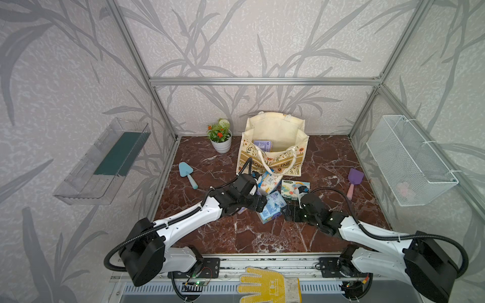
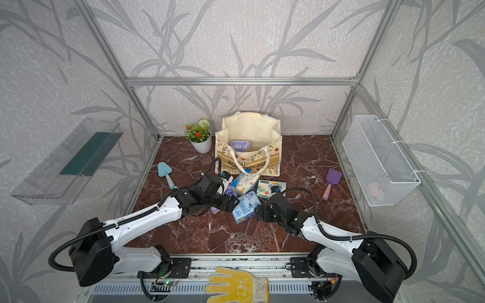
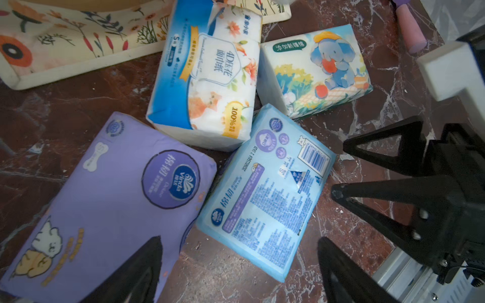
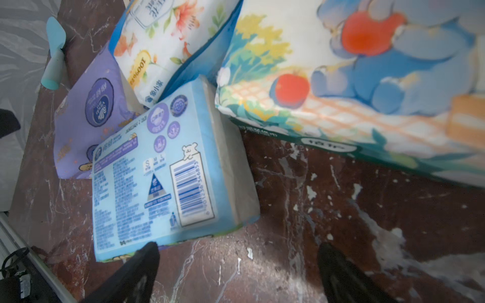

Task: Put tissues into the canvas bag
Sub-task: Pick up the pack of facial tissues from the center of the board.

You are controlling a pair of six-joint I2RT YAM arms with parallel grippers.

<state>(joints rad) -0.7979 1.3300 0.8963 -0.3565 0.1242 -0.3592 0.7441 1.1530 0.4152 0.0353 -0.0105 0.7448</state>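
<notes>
At frame centre in both top views, four soft tissue packs [image 1: 272, 207] in printed plastic wrap lie clustered on the red-brown marble tabletop [image 1: 328, 162]. They sit just below the cream fabric canvas bag [image 1: 275, 128], which holds a purple pack [image 1: 263, 145]. Jaws of left gripper [image 3: 238, 240] and right gripper [image 4: 237, 246] stand wide apart, clamping nothing.

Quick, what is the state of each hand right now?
Left hand: open, holding nothing.
Right hand: open, holding nothing.

Soft, even light fills both top views; the straight frame bars [image 1: 262, 81] bow toward the edges. The right wrist view is dimmer: the elephant pack [image 4: 367, 78], upper right, is blurred, and pale glare lies on the table [image 4: 275, 278] at lower centre.
</notes>
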